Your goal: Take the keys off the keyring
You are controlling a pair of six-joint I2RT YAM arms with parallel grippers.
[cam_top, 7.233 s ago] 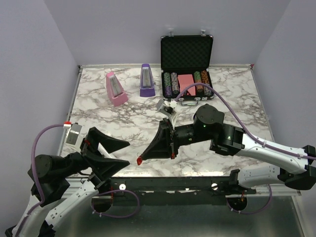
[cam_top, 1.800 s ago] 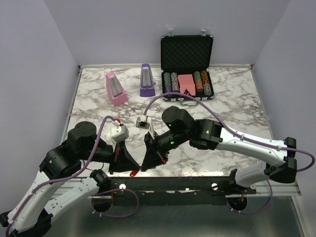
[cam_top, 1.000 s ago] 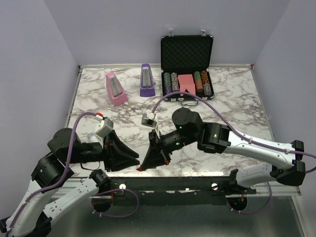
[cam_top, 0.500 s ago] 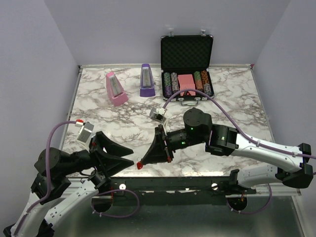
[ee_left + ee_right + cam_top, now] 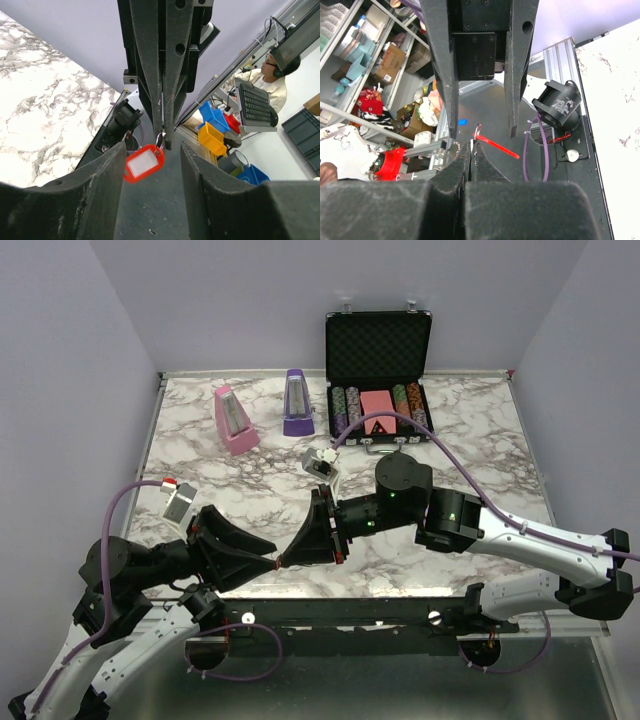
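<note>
The keyring hangs over the table's near edge: a red tag (image 5: 144, 163) with a white label on a thin metal ring (image 5: 160, 141). My right gripper (image 5: 471, 146) is shut on that ring, and the tag (image 5: 498, 145) shows edge-on just beyond its tips. In the top view it (image 5: 285, 562) points left and down. My left gripper (image 5: 152, 150) is half open, its fingers (image 5: 107, 175) standing either side of the tag without touching it. From above, it (image 5: 270, 556) meets the right gripper tip to tip. No keys can be made out; only a sliver of metal shows between the right jaws.
At the back stand an open black case (image 5: 378, 345) of poker chips with a pink card block, a pink metronome (image 5: 234, 420) and a purple metronome (image 5: 297, 402). The grippers meet at the marble table's front edge (image 5: 300, 592), above the metal frame.
My left gripper backed off and was wide open half a second ago, and is now closing. It has since moved right again, bringing its jaws round the red tag. The right gripper has stayed shut, shifting only slightly.
</note>
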